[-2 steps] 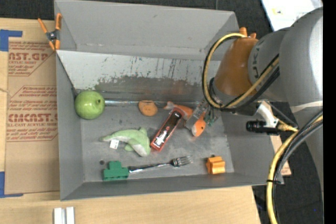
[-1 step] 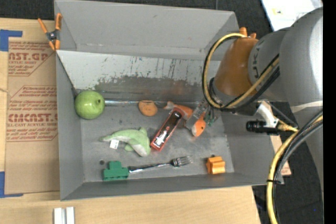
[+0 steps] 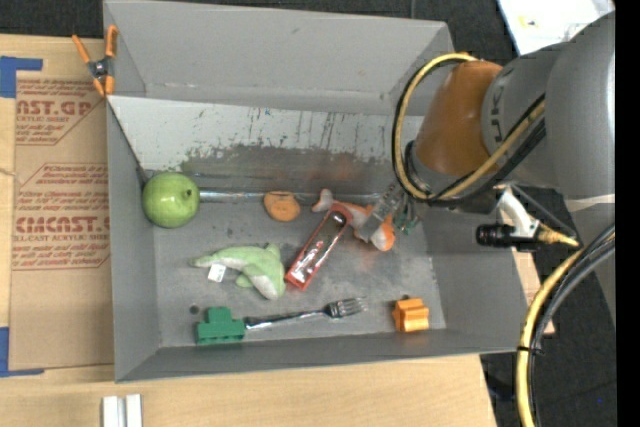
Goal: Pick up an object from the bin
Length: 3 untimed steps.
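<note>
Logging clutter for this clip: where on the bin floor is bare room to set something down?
Bare: the back strip behind the green apple and orange lump; the patch between red tube, fork and orange block. Crowded: the middle by the gripper.

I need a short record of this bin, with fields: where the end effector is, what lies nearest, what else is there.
arm: end effector over the right middle of the bin
nearest: small orange and white piece, beside it
then: red flat packet, lying slanted
left: green apple
centre: pale green soft toy
front: fork; green toy block; orange block
</note>
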Available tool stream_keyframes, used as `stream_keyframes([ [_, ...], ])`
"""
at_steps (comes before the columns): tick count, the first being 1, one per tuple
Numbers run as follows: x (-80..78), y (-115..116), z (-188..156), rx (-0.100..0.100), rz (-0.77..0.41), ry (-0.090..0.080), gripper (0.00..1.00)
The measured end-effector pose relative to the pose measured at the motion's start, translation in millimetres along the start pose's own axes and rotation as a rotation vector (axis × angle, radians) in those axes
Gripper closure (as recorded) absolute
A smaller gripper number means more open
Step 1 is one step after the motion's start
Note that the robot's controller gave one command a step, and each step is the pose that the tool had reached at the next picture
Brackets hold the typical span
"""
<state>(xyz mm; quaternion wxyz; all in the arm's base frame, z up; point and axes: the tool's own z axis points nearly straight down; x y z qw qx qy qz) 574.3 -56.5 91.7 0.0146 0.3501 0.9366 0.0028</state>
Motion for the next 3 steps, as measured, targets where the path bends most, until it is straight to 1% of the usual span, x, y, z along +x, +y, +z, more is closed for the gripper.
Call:
stream_keyframes([
  [1, 0.8, -0.1, -45.9, 0.004, 0.0, 0.007, 1.0],
  [2, -1.5, 1.5, -88.5, 0.001, -0.001, 0.002, 1.0],
  [3, -2.7, 2.3, -128.7, 0.001, -0.001, 0.002, 1.0],
])
